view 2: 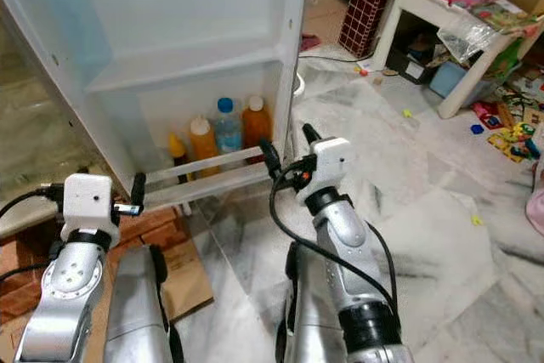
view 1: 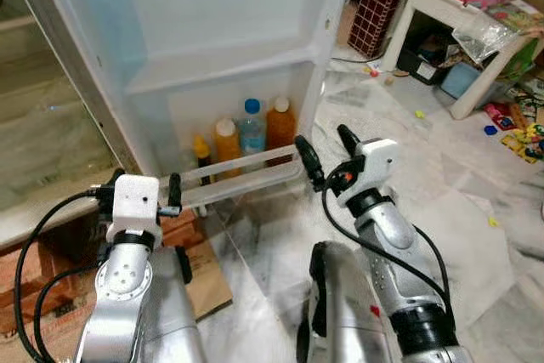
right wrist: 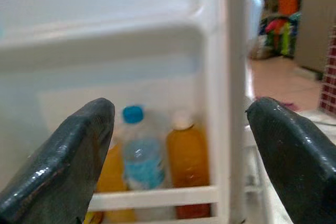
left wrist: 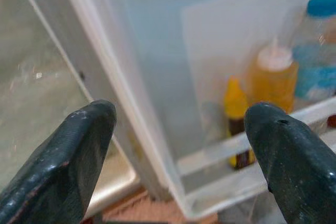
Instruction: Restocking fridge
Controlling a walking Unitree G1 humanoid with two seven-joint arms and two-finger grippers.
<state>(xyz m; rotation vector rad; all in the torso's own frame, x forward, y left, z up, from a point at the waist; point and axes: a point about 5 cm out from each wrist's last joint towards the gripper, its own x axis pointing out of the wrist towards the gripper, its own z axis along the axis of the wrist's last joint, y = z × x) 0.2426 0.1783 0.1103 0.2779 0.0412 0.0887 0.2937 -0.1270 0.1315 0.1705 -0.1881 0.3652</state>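
The open fridge door (view 1: pixel 212 23) is smooth white plastic, with a bottom door shelf (view 1: pixel 242 174) fenced by a pale rail. Behind that rail stand four bottles: a small yellow-capped sauce bottle (view 1: pixel 201 155), an orange squeeze bottle (view 1: pixel 226 144), a clear blue-capped water bottle (view 1: pixel 252 129) and an amber juice bottle (view 1: pixel 280 125). The left gripper (view 1: pixel 143 186) and right gripper (view 1: pixel 323 155) hover just before the rail, fingers spread apart, empty.

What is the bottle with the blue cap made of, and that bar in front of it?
The blue-capped bottle looks like clear, thin plastic: you can see through it around its blue label. The rail across the fridge door shelf seems to be solid white plastic, since the bottles show only above and below it. Both are guesses from looks alone.
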